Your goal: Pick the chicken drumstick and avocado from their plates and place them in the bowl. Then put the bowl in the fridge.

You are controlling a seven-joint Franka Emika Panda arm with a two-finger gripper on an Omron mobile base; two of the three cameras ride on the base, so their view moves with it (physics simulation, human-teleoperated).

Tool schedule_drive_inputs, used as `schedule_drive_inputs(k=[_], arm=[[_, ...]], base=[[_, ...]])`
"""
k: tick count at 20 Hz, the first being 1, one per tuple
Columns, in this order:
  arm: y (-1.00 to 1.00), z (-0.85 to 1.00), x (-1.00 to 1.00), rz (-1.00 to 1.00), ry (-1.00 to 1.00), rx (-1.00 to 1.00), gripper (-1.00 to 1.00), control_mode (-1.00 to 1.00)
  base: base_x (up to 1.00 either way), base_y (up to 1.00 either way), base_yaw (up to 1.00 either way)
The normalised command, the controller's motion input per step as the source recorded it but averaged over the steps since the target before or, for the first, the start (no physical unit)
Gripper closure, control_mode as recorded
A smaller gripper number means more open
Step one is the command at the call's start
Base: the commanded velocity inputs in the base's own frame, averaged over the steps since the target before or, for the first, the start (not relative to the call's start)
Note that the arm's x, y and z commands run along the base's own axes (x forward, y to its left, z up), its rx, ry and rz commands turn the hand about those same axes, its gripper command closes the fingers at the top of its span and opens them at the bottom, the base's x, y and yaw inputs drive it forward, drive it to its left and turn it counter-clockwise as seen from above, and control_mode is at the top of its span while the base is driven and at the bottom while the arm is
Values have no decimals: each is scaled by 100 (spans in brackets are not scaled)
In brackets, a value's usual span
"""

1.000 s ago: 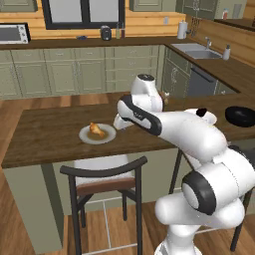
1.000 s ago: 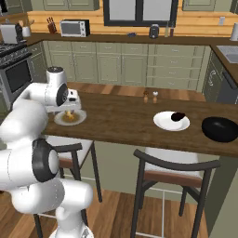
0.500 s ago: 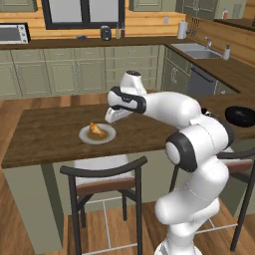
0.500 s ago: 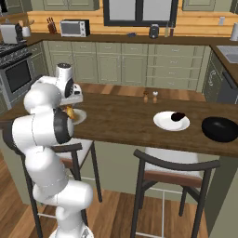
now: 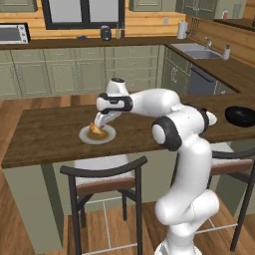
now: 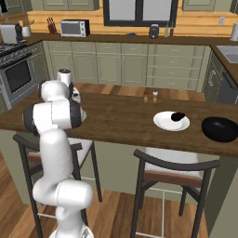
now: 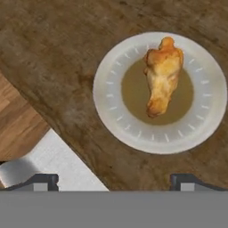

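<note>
End effector [image 5: 101,121], fingers spread wide and empty, hangs over the chicken drumstick [image 7: 162,75] on the grey plate [image 7: 111,107], apparently not touching.

The gripper [image 5: 99,123] hangs wide open above the grey plate [image 7: 111,111]; nothing stands between it and the chicken drumstick [image 7: 162,75]. The counter [image 5: 45,132] around the plate lies bare. A stool [image 5: 107,172] stands below the counter edge.

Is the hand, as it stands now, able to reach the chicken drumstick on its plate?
Probably yes. The open hand hangs right above the chicken drumstick, which lies bare in the middle of the grey plate, and nothing stands between them.
</note>
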Motion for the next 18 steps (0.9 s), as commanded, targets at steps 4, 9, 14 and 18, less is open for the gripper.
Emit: schedule_drive_inputs(k=[4,9,14,18], arm=[[18,-54,67,8,0,-3,-100,-100],[16,-51,57,1,4,-7,-100,-100],[2,-43,38,0,0,-2,-100,-100],[6,-45,30,0,0,-2,-100,-100]], base=[[0,0,0],[0,0,0],[0,0,0],[0,0,0]])
